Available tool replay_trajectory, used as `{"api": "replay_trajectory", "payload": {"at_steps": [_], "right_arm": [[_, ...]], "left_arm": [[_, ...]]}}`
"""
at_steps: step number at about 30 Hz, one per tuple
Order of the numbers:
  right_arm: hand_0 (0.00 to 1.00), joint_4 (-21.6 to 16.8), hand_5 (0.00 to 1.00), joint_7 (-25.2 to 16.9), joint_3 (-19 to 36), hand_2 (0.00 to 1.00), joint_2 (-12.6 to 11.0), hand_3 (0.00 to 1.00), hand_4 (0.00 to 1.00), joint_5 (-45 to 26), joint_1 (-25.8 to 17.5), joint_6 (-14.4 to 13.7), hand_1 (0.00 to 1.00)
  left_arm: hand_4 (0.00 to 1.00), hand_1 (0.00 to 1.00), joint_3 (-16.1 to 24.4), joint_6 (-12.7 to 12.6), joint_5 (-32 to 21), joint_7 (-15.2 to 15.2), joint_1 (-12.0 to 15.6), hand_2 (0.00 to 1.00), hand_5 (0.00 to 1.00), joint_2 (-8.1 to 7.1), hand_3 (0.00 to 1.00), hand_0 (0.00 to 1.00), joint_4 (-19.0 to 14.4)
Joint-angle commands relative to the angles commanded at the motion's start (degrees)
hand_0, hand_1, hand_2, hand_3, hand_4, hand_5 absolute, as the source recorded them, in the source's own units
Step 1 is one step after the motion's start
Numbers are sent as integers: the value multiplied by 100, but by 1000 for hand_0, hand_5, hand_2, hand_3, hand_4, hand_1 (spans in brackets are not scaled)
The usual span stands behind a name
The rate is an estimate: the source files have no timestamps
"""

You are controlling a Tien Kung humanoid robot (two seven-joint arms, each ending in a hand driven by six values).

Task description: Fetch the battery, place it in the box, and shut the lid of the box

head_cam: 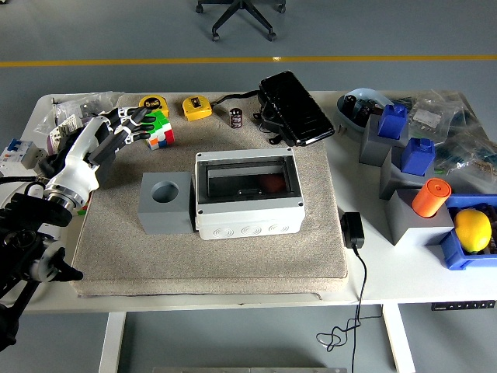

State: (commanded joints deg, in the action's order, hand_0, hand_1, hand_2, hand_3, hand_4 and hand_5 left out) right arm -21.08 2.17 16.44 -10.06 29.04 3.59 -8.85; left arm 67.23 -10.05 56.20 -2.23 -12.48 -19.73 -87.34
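The battery, a small black cylinder, stands upright on the table at the far edge of the grey mat, behind the box. The grey box sits mid-mat; its top panel looks dark, with a reddish patch showing inside. My left hand reaches in from the left with its fingers spread, the fingertips over the left side of a Rubik's cube, well left of the battery. It holds nothing. My right hand is out of view.
A grey block with a round hole stands left of the box. Two yellow tape measures and a black glossy object lie at the back. Grey and blue blocks, an orange cylinder and a lemon crowd the right.
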Motion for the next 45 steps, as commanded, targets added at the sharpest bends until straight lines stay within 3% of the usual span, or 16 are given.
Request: {"api": "replay_trajectory", "payload": {"at_steps": [45], "right_arm": [[657, 11, 535, 16, 273, 626, -139, 565, 969, 175, 190, 11, 634]], "left_arm": [[998, 700, 262, 83, 2, -105, -202, 679, 687, -93, 673, 678, -60]]}}
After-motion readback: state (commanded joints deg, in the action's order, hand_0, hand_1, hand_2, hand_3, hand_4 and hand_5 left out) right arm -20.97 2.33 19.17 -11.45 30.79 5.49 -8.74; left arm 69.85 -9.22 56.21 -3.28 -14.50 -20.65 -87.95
